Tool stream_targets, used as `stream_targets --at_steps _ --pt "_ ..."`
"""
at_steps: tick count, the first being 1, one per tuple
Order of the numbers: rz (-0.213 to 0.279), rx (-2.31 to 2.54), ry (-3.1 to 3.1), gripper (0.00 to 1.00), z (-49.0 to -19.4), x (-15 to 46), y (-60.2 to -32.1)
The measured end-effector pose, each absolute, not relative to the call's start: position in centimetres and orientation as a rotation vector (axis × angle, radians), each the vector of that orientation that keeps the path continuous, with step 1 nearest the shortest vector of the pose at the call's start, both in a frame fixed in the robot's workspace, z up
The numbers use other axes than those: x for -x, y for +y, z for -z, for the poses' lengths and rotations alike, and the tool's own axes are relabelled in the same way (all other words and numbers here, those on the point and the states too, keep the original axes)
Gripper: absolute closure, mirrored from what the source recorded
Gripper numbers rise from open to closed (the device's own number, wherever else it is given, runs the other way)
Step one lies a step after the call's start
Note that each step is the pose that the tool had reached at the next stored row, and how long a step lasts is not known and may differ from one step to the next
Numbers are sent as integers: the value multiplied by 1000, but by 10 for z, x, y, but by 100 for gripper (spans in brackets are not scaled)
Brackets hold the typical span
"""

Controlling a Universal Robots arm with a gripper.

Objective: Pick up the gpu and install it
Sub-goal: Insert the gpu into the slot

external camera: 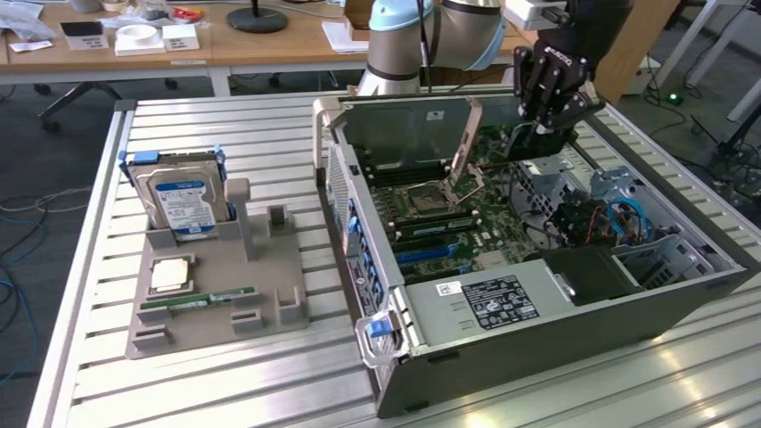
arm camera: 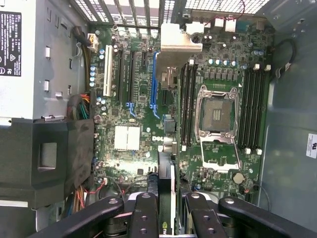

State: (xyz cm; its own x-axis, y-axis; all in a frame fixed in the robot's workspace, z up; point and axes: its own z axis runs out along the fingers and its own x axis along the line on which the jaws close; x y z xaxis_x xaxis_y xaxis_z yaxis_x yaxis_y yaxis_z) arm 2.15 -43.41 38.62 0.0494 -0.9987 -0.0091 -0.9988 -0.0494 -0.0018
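Gripper [arm camera: 167,202] partway closed, clamping gpu [arm camera: 166,168] edge-on. Held upright over motherboard [arm camera: 143,119], likely so its edge can meet a slot [arm camera: 154,79].

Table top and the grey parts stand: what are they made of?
Table top: likely bare aluminium; silvery grooved slats with a dull sheen. Parts stand: probably plastic; matte uniform grey, blocky posts and slots. Could be moulded or printed, cannot tell.

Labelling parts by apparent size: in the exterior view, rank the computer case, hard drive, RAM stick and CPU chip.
Largest: computer case.
Next: hard drive.
RAM stick and CPU chip cover similar area, one long and thin, one squarish, so they stay unranked.
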Motion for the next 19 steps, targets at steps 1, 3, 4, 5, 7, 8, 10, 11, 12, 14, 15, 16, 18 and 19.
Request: stream_targets --at_steps 1,3,4,5,7,8,10,11,12,14,15,16,18,19 --pt "-8 2270 2161 74 -385 -21 -434" --pt "-8 2270 2161 74 -383 -21 -434" --pt "-8 2270 2161 74 -382 -21 -434" --pt "-8 2270 2161 74 -381 -21 -434" --pt "-8 2271 2161 74 -381 -21 -434" --pt "-8 2271 2161 74 -381 -21 -434" --pt "-8 2270 2161 74 -380 -21 -434" --pt "-8 2270 2161 74 -380 -21 -434" --pt "-8 2269 2162 74 -380 -21 -434" --pt "-8 2254 2178 74 -379 -21 -434" --pt "-8 2245 2187 74 -379 -21 -434" --pt "-8 2237 2196 74 -379 -21 -434" --pt "-8 2228 2205 74 -378 -20 -434" --pt "-8 2225 2207 74 -378 -19 -434"
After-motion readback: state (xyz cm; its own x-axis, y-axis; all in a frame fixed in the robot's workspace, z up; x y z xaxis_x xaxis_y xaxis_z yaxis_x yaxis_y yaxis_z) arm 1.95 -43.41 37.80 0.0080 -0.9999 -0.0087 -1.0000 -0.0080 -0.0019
